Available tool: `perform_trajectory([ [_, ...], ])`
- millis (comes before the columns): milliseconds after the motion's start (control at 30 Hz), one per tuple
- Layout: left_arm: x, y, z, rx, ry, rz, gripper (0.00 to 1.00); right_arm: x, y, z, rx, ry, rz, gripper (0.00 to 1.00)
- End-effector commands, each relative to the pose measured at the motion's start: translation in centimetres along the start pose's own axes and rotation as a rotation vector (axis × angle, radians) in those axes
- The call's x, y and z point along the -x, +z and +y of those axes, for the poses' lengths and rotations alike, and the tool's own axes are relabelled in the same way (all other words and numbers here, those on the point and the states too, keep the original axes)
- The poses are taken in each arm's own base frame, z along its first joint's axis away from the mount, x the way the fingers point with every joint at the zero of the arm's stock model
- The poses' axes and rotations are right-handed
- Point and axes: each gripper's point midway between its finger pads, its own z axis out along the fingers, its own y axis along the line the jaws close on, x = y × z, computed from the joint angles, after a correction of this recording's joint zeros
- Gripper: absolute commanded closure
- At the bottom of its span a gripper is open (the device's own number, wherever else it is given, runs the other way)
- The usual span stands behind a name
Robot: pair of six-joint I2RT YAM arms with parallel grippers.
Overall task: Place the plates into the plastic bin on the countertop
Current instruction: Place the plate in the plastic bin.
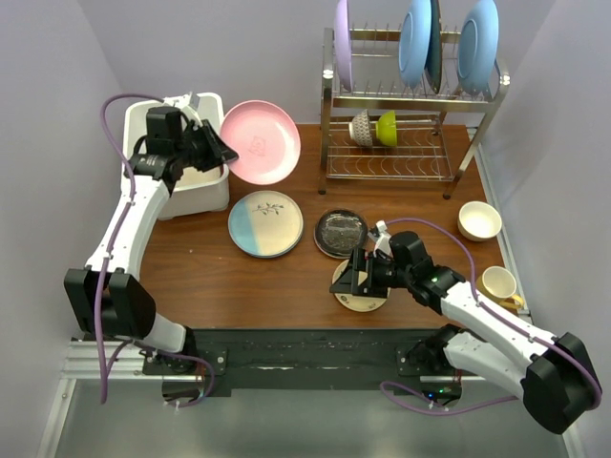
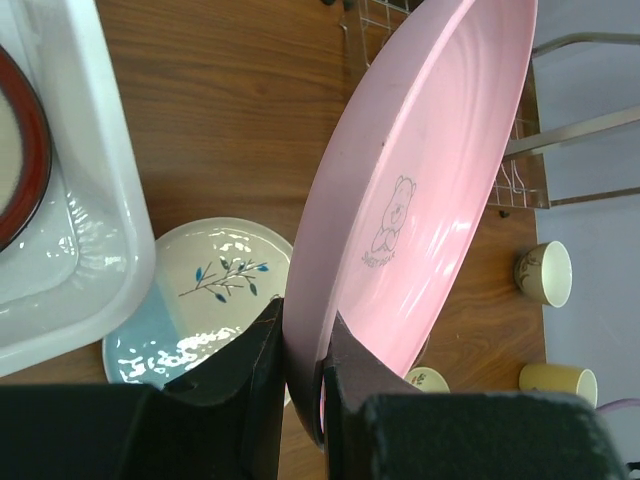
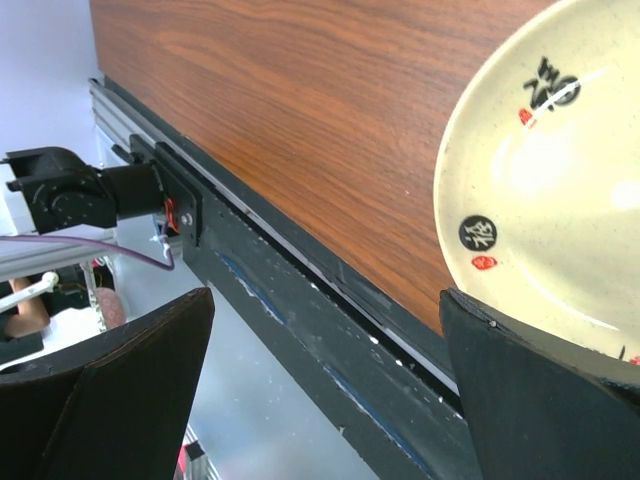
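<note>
**Pink plate gripped beside the bin; right arm open over the small plate**

Close to the tabletop's (image 1: 286, 281) near edge, a little right of centre, lies the small yellowish plate (image 1: 361, 294), flat, with dark characters and red marks on it. The right end effector (image 1: 351, 279) hangs over it with its fingers spread wide, and one finger (image 3: 540, 400) covers the plate's rim. It grips nothing.

A yellow mug (image 1: 498, 283) and a cream bowl (image 1: 479, 220) stand by the right edge. Toward the middle, the dark glass plate (image 1: 341, 232) and the half-blue half-cream plate (image 1: 265, 223) lie flat side by side, apart from each other.

Further back on the left, the left end effector (image 2: 300, 340) is clamped on the rim of the pink plate (image 1: 260, 141). It holds that plate tilted in the air, just beside the right side of the plastic bin (image 1: 205, 196). The bin sits at the far-left corner, and a cream plate with maroon rim (image 2: 20, 150) already lies inside it.

At the far-right corner stands the wire rack (image 1: 410, 167), with light-blue plates and a lilac one upright on its top tier.
</note>
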Motion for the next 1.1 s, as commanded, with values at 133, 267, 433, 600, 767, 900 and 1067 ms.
perform_trajectory([
  [133,3.1,-0.4,1.1,-0.001,-0.049,-0.054,1.00,-0.3,0.0,-0.3,0.003,0.005,-0.005,0.01],
  [267,4.3,-0.8,2.4,-0.012,-0.092,-0.072,1.00,-0.4,0.2,-0.4,0.003,0.006,0.003,0.01],
  [433,5.6,-1.7,4.8,-0.028,-0.163,-0.104,1.00,-0.4,0.4,-0.5,-0.003,0.009,0.009,0.01],
  [600,7.1,-2.6,7.2,-0.040,-0.243,-0.141,1.00,-0.3,0.4,-0.6,-0.005,0.008,0.006,0.01],
  [767,8.2,-3.0,9.5,-0.010,-0.292,-0.172,1.00,-0.3,0.6,-0.7,-0.008,0.011,0.013,0.01],
  [900,8.6,-3.2,11.2,0.008,-0.321,-0.190,1.00,-0.4,0.6,-0.7,-0.011,0.008,0.014,0.01],
  [1067,8.8,-3.4,13.0,0.029,-0.337,-0.197,1.00,-0.6,0.6,-1.0,-0.017,0.012,0.020,0.01],
])
